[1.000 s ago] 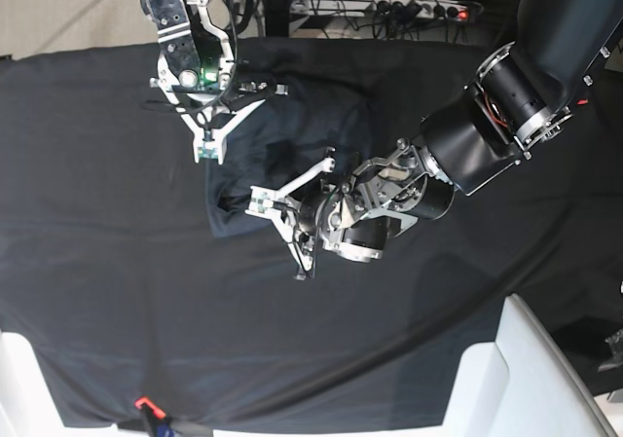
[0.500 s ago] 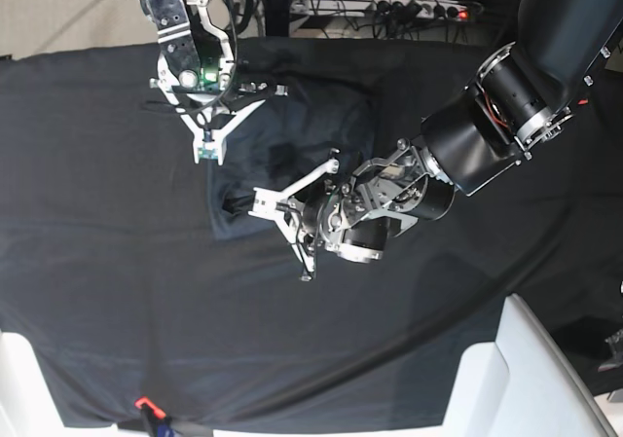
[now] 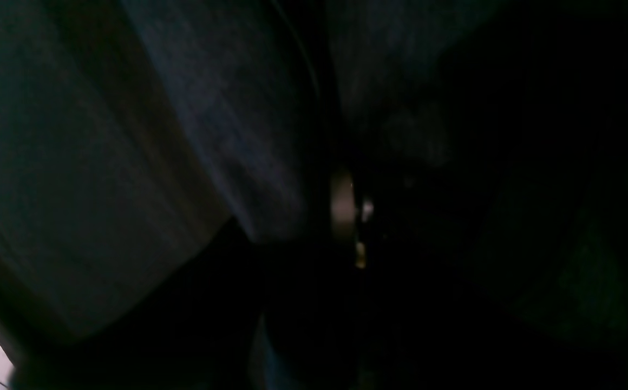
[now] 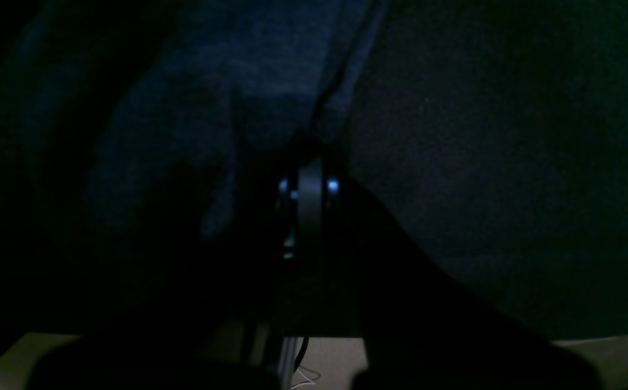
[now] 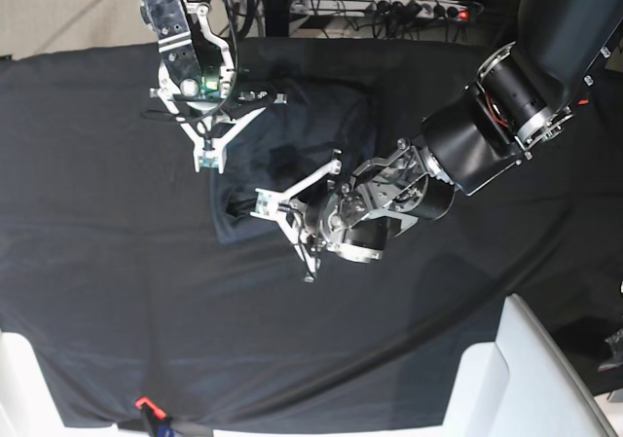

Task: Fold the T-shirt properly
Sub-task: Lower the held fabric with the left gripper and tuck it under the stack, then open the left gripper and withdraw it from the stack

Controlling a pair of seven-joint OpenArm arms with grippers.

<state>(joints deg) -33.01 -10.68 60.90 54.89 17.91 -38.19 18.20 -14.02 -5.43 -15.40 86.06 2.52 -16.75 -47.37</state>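
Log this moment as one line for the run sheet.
T-shirt: bunched on black cloth | right gripper: shut at shirt's edge | left gripper: jaws narrow at lower edge, hold unclear | fold unfinished

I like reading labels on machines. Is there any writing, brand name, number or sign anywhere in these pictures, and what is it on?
No readable text in any view.
T-shirt: no print or tag visible.
Black table cloth: plain.
Left gripper and right gripper: small circuit boards on white brackets at the wrists, any marks too small to read.
Power strip at the top edge: too small to read.
Both wrist views: too dark and blurred.
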